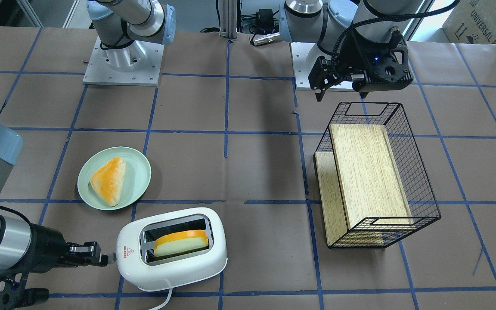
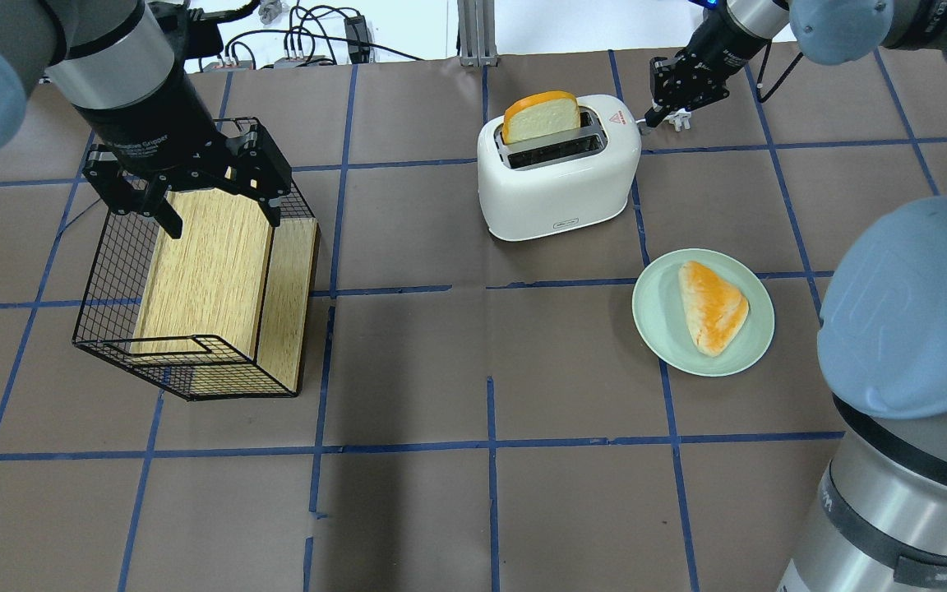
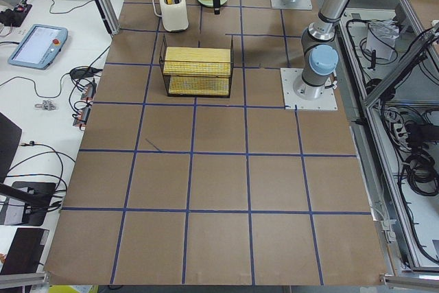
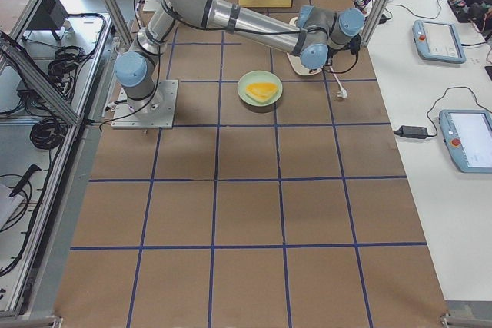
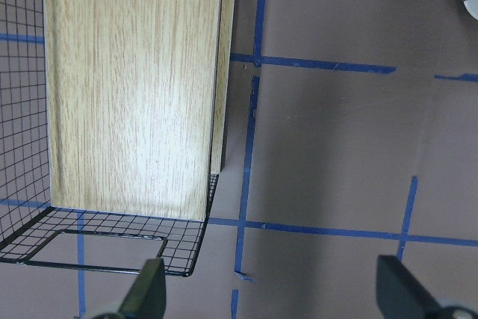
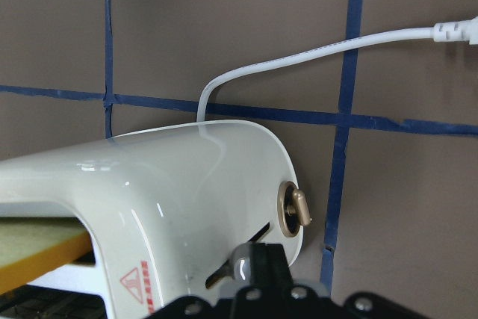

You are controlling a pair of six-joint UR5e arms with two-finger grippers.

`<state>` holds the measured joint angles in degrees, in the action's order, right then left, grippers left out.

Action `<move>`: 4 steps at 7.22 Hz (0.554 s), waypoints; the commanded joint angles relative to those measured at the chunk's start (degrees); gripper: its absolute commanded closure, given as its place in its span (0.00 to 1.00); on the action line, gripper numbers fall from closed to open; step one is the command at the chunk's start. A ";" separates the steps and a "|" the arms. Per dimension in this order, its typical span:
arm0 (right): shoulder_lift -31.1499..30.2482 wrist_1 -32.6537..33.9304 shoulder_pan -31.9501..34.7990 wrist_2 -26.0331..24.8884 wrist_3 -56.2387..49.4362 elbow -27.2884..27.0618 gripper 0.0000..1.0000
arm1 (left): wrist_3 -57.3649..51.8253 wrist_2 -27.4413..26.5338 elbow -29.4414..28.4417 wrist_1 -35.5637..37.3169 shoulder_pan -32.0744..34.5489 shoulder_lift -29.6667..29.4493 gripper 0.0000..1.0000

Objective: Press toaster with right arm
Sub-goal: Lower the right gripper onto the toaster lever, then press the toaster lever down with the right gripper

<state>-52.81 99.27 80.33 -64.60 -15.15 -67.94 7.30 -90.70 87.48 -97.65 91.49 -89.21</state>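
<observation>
Overhead exterior shows my right claw (image 2: 661, 121) clenched, its tip at the toaster (image 2: 560, 185) end just ahead. My left claw (image 2: 223, 220) hangs released, with the basket (image 2: 108, 279) beneath it.

We see a brown, blue-taped table (image 2: 408, 370); on it the toaster (image 2: 556, 177) stands just beside the right gripper (image 2: 665, 122); a green plate (image 2: 654, 329) lies near that gripper; a wire basket (image 2: 112, 271) sits near the left gripper (image 2: 221, 218).
</observation>
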 commanded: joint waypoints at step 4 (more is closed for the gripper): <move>1.13 0.57 0.00 0.09 -0.14 0.00 0.95 | 0.00 0.00 0.06 0.00 0.00 0.00 0.00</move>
<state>-51.88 99.79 80.37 -64.51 -15.23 -67.92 7.29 -90.70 87.48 -97.64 91.48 -89.21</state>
